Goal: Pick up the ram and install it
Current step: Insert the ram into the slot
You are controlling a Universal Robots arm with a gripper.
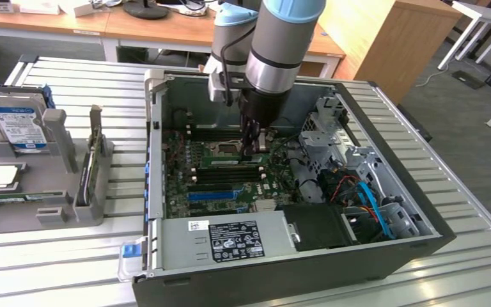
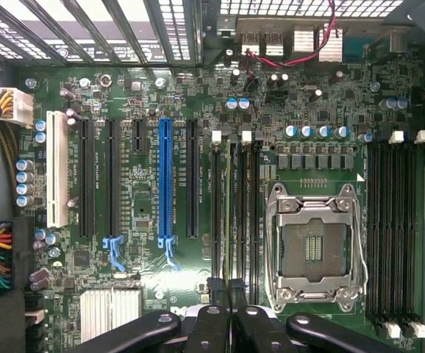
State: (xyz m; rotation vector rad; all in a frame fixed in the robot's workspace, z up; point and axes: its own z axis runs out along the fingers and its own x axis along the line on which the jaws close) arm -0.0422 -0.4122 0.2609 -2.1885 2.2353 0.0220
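The jaws stand narrow, almost closed, and the thin top edge of the ram [image 2: 231, 213] sits between the two black fingertips [image 2: 214, 288]. The gripper [image 2: 227, 288] is low inside the open computer case [image 1: 416, 214], over the motherboard [image 2: 198, 257]. In the exterior view the gripper [image 1: 258, 151] hangs straight down from the grey arm [image 1: 280, 45] and reaches the end of the memory slots that lies toward the exterior view's right.

The ram stands on its edge in one slot of the bank of dark memory slots [image 2: 251, 213], parallel to them. This bank is between the CPU socket [image 2: 317, 246] and the blue expansion slot [image 2: 166, 184], just beside the socket. In the exterior view the ram [image 1: 227, 161] shows as a pale green strip close to the middle of the motherboard. I cannot tell if it is pressed fully down into the slot.

A second bank of memory slots [image 2: 393, 228] lies on the other side of the socket, near the edge of the motherboard. The power supply [image 1: 228, 238] with its black label fills the near edge of the case.

The case lies on its side around the middle of the slatted worktop [image 1: 475, 256]. Well apart from it, near the worktop's edge at the exterior view's left, a grey holder [image 1: 54, 137] carries a silver hard drive [image 1: 17, 125] with a blue label, standing upright.
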